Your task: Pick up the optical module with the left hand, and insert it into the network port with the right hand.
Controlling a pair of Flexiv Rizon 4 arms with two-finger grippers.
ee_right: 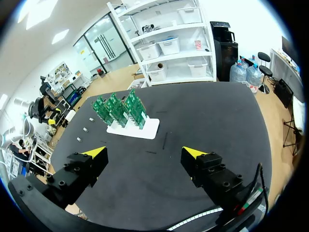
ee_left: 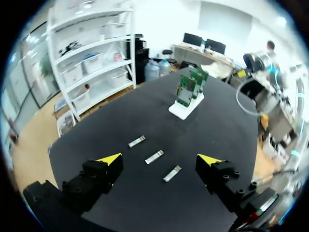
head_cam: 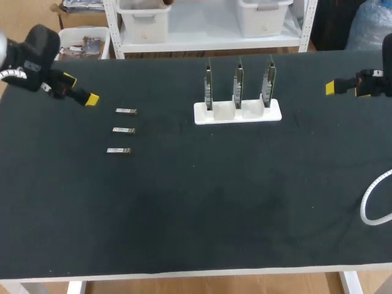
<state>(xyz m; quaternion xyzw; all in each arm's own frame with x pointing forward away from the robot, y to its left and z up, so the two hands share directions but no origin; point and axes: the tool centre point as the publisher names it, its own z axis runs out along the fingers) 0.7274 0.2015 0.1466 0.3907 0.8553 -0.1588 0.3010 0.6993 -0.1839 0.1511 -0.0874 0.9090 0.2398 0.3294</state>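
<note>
Nothing of the task looks done yet. Three modules [head_cam: 123,130] lie flat on the table [head_cam: 196,220], in a short column at the left-centre of the head view. They are apart from one another and none is touched.

In its own wrist view the left gripper [ee_left: 160,159] has its fingers spread wide with nothing between them, and the modules lie on the table ahead of the gap. In the head view it hangs at the upper left, near the topmost module but clear of it.

The right gripper [ee_right: 144,152] is likewise spread wide and bare, holding and touching nothing. In the head view it sits at the upper right edge, well apart from the stand [head_cam: 237,113] in the upper middle. The stand carries three upright cards [head_cam: 237,86]; their ports are too small to make out.

So everything is left, as I judge it: the left must come down on a module and pinch it, the module must pass to the right, and the right must push it into a port on one of the cards. Which module is meant I cannot tell
</note>
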